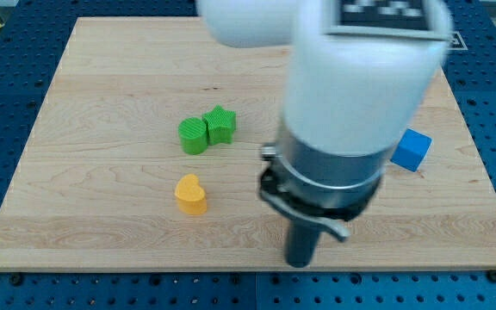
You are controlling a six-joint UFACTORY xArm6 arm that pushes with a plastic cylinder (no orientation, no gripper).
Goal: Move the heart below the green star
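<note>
A yellow heart point(190, 195) lies on the wooden board, left of centre and toward the view's bottom. A green star point(220, 125) sits above and slightly right of it, touching a green round block point(194, 135) on its left. My tip point(300, 262) is near the board's bottom edge, well to the right of the heart and a little lower, touching no block. The arm's white and grey body hides the board behind it.
A blue cube point(412, 150) sits at the view's right, partly beside the arm's body. The wooden board point(102, 86) lies on a blue perforated table; its bottom edge runs just below my tip.
</note>
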